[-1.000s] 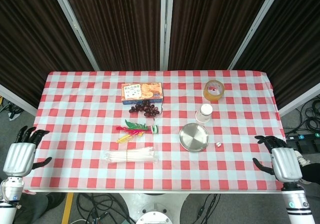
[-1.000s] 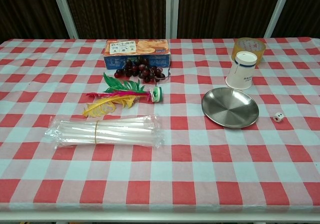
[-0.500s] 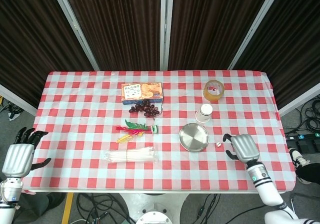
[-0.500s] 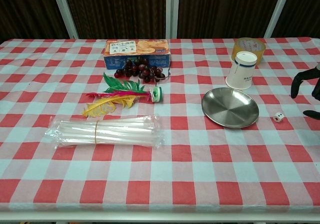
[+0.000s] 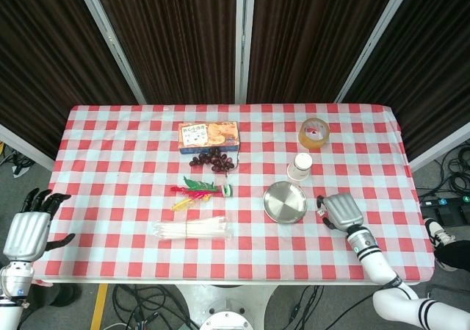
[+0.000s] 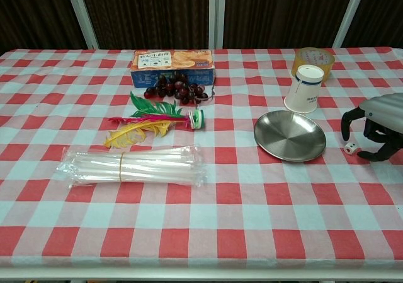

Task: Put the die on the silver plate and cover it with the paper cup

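From the head view, the right hand (image 5: 341,212) hovers over the red-and-white checked tablecloth (image 5: 110,176) near its right front part, just right of the round silver metal plate (image 5: 285,202); the die shows between its fingertips. The white paper cup (image 5: 299,166) stands upside down just behind the plate. The left hand (image 5: 29,231) hangs off the left front corner, fingers spread, holding nothing.

From the chest view, the right hand (image 6: 374,127) arches over the small white die (image 6: 351,147), fingers curved downward around it (contact unclear). The die lies on the cloth just right of the plate (image 6: 289,135), with the cup (image 6: 304,88) behind it.
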Controlling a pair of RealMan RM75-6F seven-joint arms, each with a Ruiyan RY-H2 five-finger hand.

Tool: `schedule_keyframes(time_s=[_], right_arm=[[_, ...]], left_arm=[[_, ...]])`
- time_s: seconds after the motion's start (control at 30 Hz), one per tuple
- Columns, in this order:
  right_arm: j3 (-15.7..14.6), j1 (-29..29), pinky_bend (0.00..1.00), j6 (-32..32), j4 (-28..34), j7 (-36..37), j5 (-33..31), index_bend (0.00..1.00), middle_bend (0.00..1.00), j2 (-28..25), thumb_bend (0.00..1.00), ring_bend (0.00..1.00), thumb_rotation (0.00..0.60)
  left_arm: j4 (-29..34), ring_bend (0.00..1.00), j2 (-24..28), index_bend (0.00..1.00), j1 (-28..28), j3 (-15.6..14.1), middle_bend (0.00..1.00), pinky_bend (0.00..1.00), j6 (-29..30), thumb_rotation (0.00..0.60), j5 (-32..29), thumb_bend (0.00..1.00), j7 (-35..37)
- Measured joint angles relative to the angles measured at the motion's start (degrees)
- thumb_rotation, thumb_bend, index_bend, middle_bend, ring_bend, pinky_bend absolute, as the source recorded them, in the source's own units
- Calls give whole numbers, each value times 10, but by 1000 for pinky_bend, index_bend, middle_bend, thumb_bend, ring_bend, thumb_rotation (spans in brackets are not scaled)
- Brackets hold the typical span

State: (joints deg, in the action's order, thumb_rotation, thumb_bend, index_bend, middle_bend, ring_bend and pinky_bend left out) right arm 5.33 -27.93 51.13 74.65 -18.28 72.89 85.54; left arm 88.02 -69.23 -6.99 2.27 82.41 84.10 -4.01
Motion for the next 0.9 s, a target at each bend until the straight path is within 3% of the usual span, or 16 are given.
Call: schedule_keyframes(time_s=[0.17, 0.37, 0.67, 0.9], right_arm=[[-5, -6, 1000, -4, -19, 15, 1, 483, 943, 13, 263, 951, 600], [-6, -13, 1000, -5, -30, 23, 4, 623, 943, 19, 329, 951, 600], [19, -41, 1000, 0, 23, 62, 19, 628, 943, 6, 329, 950, 600], [40, -106, 1000, -65, -28, 44, -4, 561, 941, 60, 329, 917, 600]], left_arm=[[0, 120, 0, 234, 0, 0, 223, 77, -1, 600, -1, 30, 0], [-3, 121, -2, 235, 1, 0, 223, 77, -1, 600, -3, 29, 2], [-3, 120, 0, 235, 2, 0, 223, 77, 1, 600, -3, 29, 2], [-2, 120, 1, 234, 6, -1, 223, 77, 3, 600, -6, 30, 3]])
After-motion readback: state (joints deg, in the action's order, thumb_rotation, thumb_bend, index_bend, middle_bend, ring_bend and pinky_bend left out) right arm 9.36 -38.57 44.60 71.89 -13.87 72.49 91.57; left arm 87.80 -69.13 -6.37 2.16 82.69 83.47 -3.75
